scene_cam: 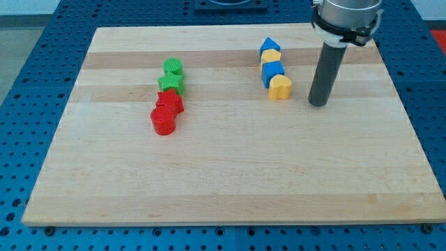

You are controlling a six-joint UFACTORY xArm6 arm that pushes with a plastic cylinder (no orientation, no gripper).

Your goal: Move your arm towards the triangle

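- My tip (318, 104) is the bottom end of a straight dark rod, and it rests on the light wooden table (230, 181) near the view's top right.
- I have no claw on this arm, so there is nothing to squeeze or let go; the rod holds nothing.
- The blue triangle block (270, 46) is the top one in a short row of four blocks, up and to the view's left of my tip.
- Under it, going down the row, sit a yellow block (271, 58), a blue cube block (272, 70) and a yellow heart block (280, 88).
- The yellow heart block is just beside my tip, on its left, but not touching it.
- Well apart, at the view's left, is another row: a green block (173, 68), a green star block (171, 84), a red star block (169, 103) and a red round block (163, 120).
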